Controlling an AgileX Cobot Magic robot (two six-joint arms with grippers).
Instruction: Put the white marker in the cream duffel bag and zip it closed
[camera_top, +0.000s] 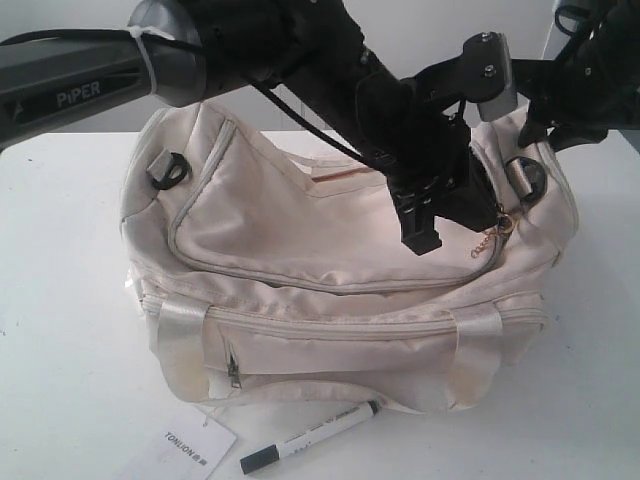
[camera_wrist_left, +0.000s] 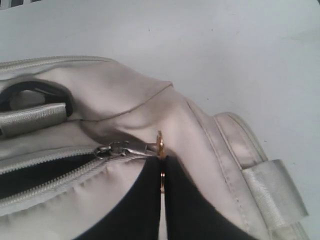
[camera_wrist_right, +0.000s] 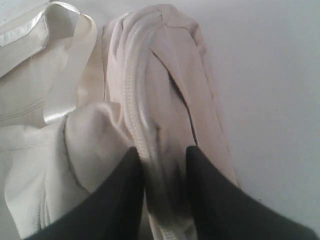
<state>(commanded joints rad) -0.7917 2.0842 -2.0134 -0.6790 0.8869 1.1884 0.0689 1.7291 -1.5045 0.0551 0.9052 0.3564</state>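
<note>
While the marker (camera_top: 310, 437) lies on the table (camera_top: 60, 350) just in front of the bag (camera_top: 300, 250), outside it and near a paper tag (camera_top: 185, 450), the left gripper (camera_wrist_left: 161, 162) is clenched on the gold pull (camera_wrist_left: 160, 142) of the zipper. The right gripper (camera_wrist_right: 162, 160) straddles a fabric ridge at the bag's end; whether it pinches the ridge or merely brackets it cannot be told. Risk: drawing the pull closed now would shut the marker out, and with the end unanchored the soft bag would likely drag rather than zip shut. Only the exterior view shows marker and tag. Only the left wrist view shows the pinch and the dark zipper gap beside it.
</note>
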